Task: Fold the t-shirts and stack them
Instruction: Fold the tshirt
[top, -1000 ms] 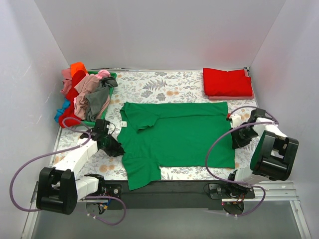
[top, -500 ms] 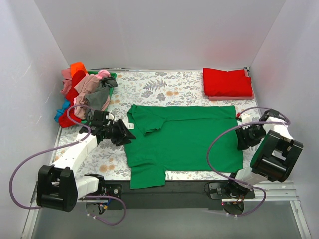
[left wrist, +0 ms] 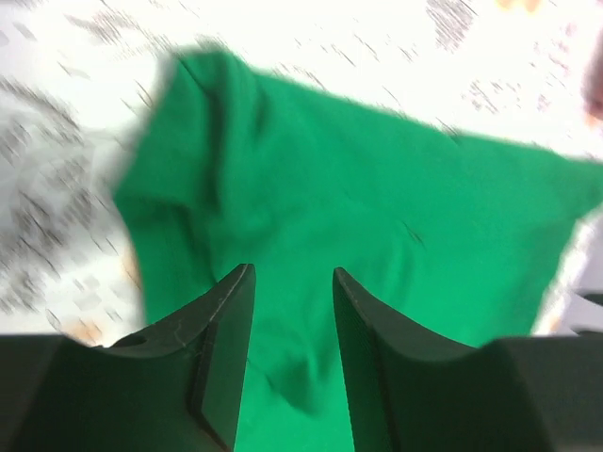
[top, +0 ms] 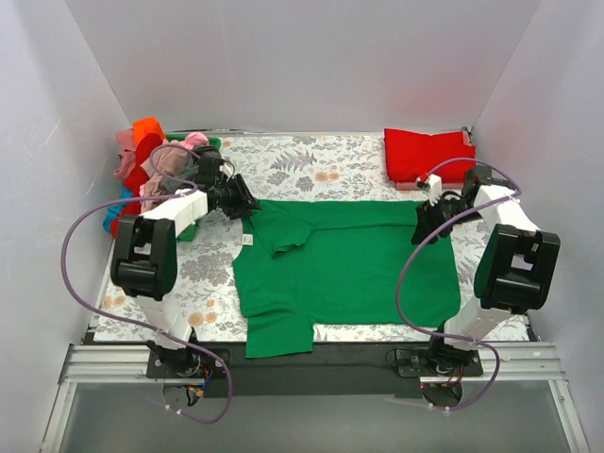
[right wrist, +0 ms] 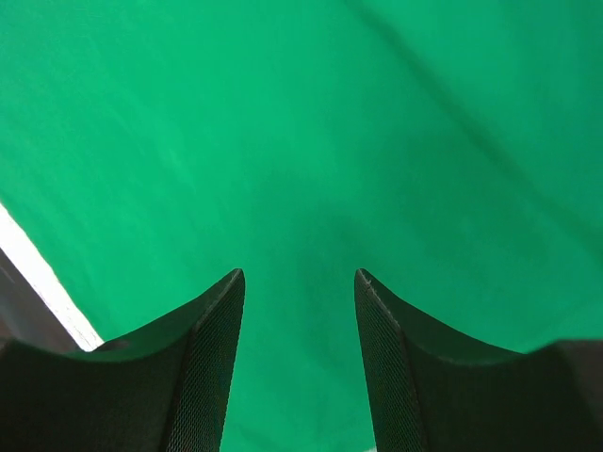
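The green t-shirt (top: 349, 264) lies spread flat on the desk (top: 302, 160), in our judgement so that we can fold it. The left end effector (top: 243, 204) and the right end effector (top: 422, 226) each hover with fingers moderately apart, gripping nothing. The shirt's far left corner lies near the left one; the right one is over the cloth, inward of the far right corner.

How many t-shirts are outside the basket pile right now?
3: a green t-shirt spread mid-table, a folded red t-shirt at the far right corner, and a pink edge beneath it, seemingly another. More may be hidden there.
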{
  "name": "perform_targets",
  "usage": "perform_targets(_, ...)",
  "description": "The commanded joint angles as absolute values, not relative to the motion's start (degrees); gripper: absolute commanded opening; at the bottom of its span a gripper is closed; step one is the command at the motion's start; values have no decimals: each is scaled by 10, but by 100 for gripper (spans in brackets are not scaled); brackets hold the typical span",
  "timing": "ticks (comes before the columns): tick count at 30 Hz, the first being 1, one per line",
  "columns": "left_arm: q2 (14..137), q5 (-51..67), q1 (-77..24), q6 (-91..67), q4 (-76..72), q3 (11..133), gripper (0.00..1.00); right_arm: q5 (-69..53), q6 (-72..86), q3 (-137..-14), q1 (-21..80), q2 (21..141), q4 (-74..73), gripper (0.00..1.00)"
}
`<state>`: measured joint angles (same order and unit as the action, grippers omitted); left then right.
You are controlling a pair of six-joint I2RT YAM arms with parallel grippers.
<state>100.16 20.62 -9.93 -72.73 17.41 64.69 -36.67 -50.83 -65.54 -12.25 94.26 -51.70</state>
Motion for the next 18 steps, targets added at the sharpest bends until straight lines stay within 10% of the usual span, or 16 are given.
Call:
perform_targets(1, 1040, 134, -98, -699, 184, 706, 36, -432, -458, -718, -106, 963, -510, 57)
perform_targets(18, 1160, 110, -97, -665, 234, 830, 27, -422, -427, -720, -98, 1007, -465, 57)
